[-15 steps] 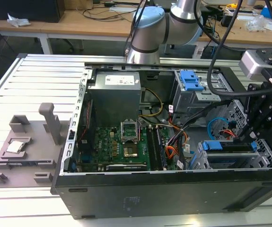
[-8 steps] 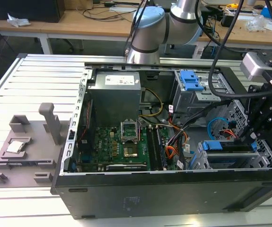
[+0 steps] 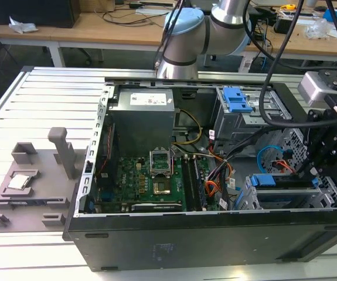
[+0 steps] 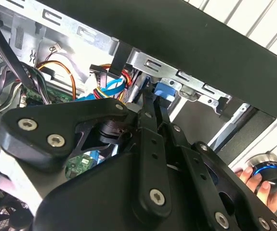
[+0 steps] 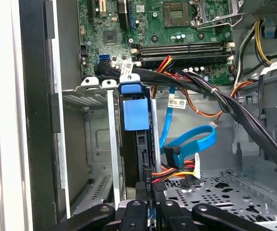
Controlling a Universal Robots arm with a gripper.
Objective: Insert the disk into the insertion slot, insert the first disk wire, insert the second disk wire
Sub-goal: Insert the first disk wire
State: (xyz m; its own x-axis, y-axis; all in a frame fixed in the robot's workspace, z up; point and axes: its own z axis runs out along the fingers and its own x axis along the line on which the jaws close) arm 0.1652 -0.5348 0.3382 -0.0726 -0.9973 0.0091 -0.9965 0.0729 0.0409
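The disk (image 3: 285, 192) stands on edge at the exterior view's lower right, inside the insertion slot (image 3: 245, 202). Its long axis runs along the bay, blue carrier end towards the motherboard (image 3: 156, 181). The gripper (image 5: 148, 211) appears clamped on the wire connector at the disk's side, with the disk parallel to the cage rails.

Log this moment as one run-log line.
gripper: fingers shut on disk wire's connector | disk: edge-on in insertion slot | blue cable: looped beside slot
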